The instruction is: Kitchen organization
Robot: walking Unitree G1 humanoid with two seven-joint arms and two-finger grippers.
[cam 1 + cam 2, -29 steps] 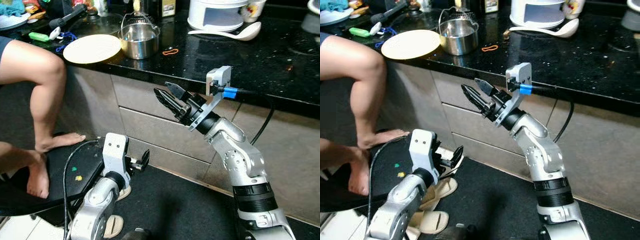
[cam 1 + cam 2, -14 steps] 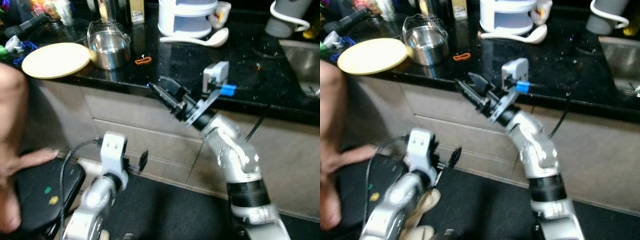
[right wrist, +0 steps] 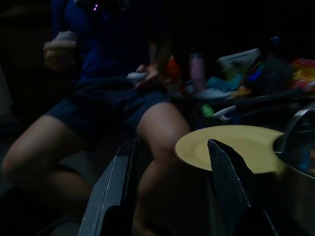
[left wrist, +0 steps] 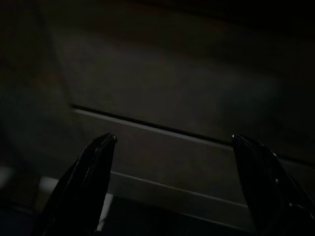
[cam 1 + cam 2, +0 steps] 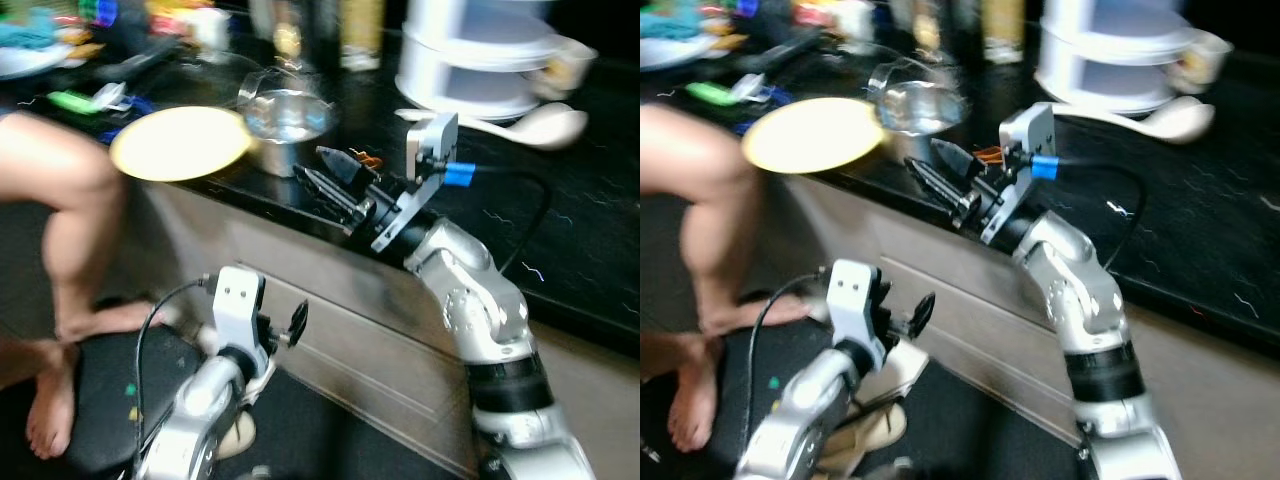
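Two silver arms show in the blurred head views. The right gripper [image 5: 325,172] is raised at centre frame, level with the front edge of the black countertop [image 5: 590,250], its black fingers parted a moderate way and holding nothing. They point toward the left of the frame, at the steel pot [image 5: 288,125] and the pale yellow plate [image 5: 180,143] that lie on the counter in the upper left. The plate sits just beside the pot and juts over the counter edge. In the right wrist view, the plate [image 3: 229,147] appears between and beyond the two fingertips [image 3: 129,152], with the pot rim [image 3: 295,147] at the far right edge.

The left gripper [image 5: 292,325] hangs low in the lower centre-left, in front of the grey cabinet drawers [image 5: 370,340]. Its wrist view is very dark; the fingers [image 4: 96,162] stand wide apart, empty, facing the drawer fronts [image 4: 162,98].

A white appliance [image 5: 480,60] stands at the upper right of the counter, with a white ladle [image 5: 520,122] lying just before it. A person's bare leg [image 5: 70,220] fills the left side, one foot [image 5: 45,425] resting on a black stool [image 5: 110,400] at lower left.
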